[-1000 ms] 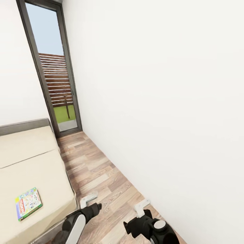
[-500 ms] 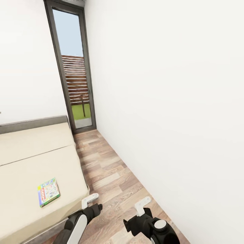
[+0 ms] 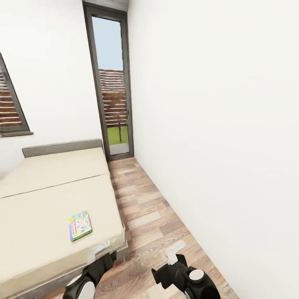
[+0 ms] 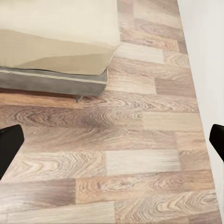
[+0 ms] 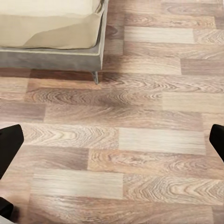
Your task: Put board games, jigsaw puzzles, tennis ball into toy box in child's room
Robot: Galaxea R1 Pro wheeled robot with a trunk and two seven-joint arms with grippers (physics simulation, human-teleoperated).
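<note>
Lying flat on the bed (image 3: 50, 195), lower left of the head view: one board game (image 3: 80, 225), close to the mattress's near corner, presumably waiting to be carried to the toy box. Not a sign here of table, box or second game.

Low in the frame, tucked close to the body, probably for travel: left gripper (image 3: 101, 249) at lower left, overlapping the bed corner; right gripper (image 3: 174, 253) at lower centre, above the wooden floor (image 3: 145, 216). Both spread wide and empty (dark fingertips (image 4: 9, 144) at opposite edges of each wrist view, bare planks between).

Upper middle: tall glass door (image 3: 112, 83). Likely next: approaching the bed's edge.
</note>
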